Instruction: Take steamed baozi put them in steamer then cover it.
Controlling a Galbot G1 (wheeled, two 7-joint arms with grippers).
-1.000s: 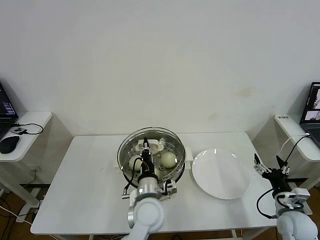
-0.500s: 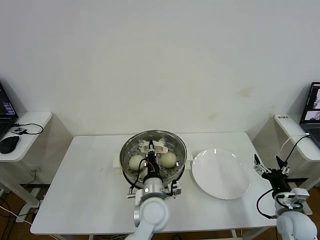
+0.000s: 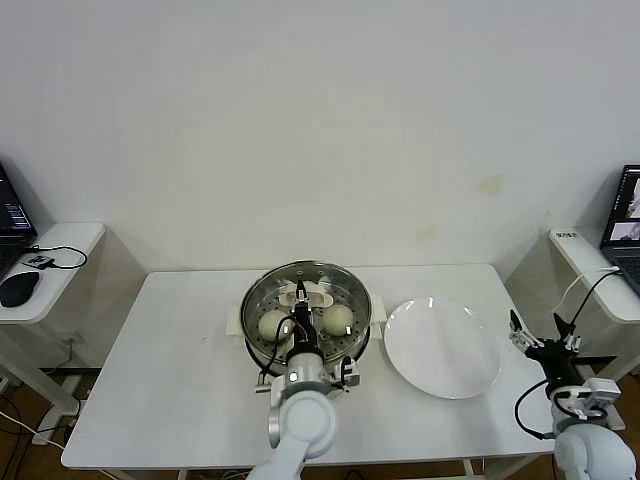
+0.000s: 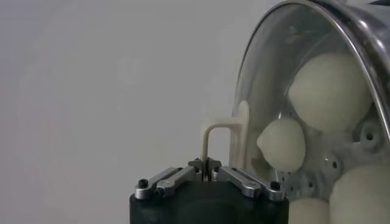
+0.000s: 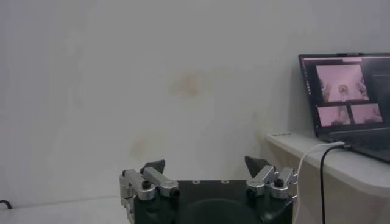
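The steamer (image 3: 252, 345) stands mid-table on its white base. The clear glass cover (image 3: 330, 282) lies over it, rim lined up with the pot; whether it rests fully I cannot tell. Two steamed baozi (image 3: 273, 324) (image 3: 338, 319) show through the glass. My left gripper (image 3: 303, 305) reaches over the pot's near side and is shut on the cover's cream bar handle (image 3: 307, 293). In the left wrist view the left gripper (image 4: 206, 163) pinches the thin handle (image 4: 214, 129), and four baozi (image 4: 332, 91) show behind the cover's glass (image 4: 268, 73). My right gripper (image 3: 545, 348) (image 5: 205, 165) stays open and empty at the table's right edge.
An empty white plate (image 3: 442, 347) lies right of the steamer, between it and the right gripper. Side tables flank the white table (image 3: 170, 380): a mouse (image 3: 18, 288) on the left one, a laptop (image 5: 344, 100) on the right one. A wall stands behind.
The left gripper has carried the cover a little to the right and settled it squarely over the steamer. The right arm has not moved.
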